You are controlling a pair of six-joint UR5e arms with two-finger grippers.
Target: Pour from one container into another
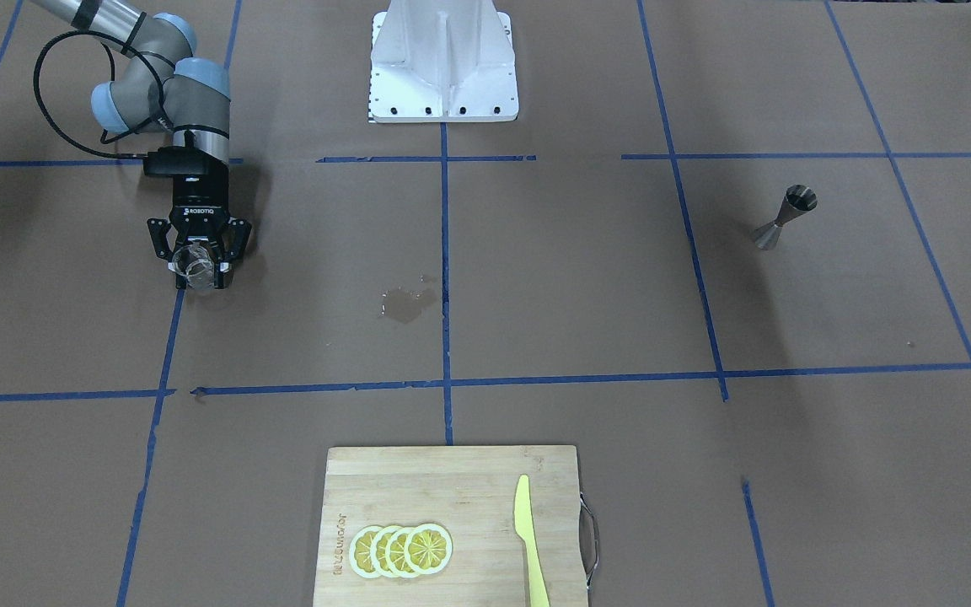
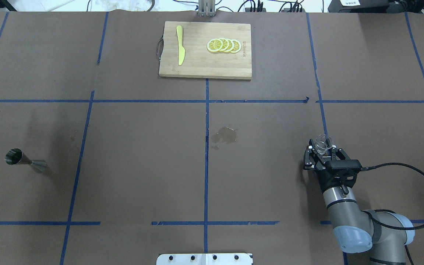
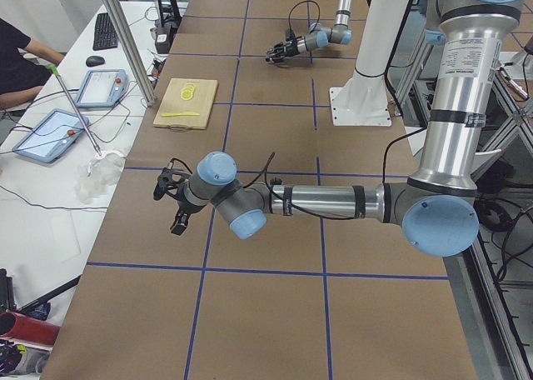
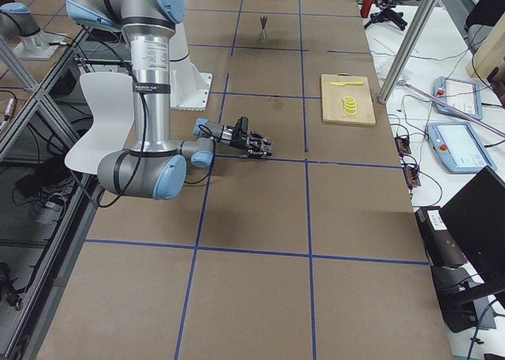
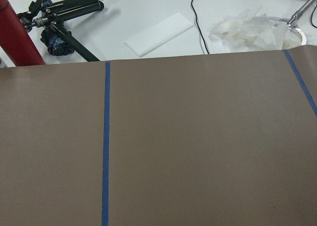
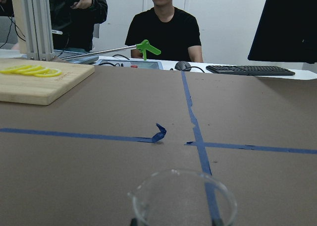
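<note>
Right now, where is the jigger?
Overhead view: the jigger stands alone at far left, the robot's left side, well apart from the glass cup in the right arm's jaws.

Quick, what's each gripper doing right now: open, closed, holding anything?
Left gripper: cannot tell, since only the exterior left view shows it.
Right gripper: closed on the cup.
</note>
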